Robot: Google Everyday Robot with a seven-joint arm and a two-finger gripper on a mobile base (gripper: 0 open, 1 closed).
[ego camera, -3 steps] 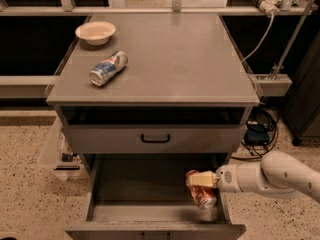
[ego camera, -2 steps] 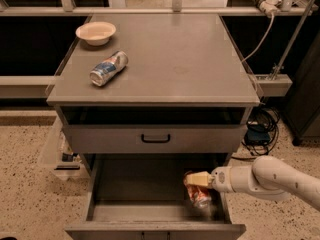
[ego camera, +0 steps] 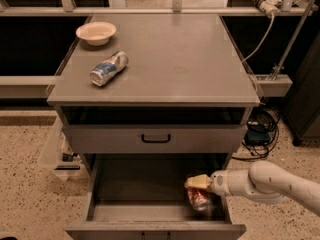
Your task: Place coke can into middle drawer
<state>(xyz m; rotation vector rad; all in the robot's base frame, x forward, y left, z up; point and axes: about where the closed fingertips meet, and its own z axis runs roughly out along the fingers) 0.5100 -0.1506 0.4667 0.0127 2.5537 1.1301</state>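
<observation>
The middle drawer (ego camera: 135, 186) is pulled open below the cabinet, a wide grey tray with a bare floor. The coke can (ego camera: 199, 199), red-orange with a silver end, stands inside it at the right front corner. My gripper (ego camera: 198, 183) reaches in from the right on a white arm (ego camera: 265, 183), its cream fingers at the can's top, starting to open.
A blue, white and red can (ego camera: 108, 68) lies on its side on the cabinet top (ego camera: 175, 59), near a cream bowl (ego camera: 96, 33) at the back left. A shut drawer front with a black handle (ego camera: 155, 138) sits above the open drawer. Cables hang at the right.
The gripper has moved left and lower inside the drawer with the can. The can now sits down near the drawer floor.
</observation>
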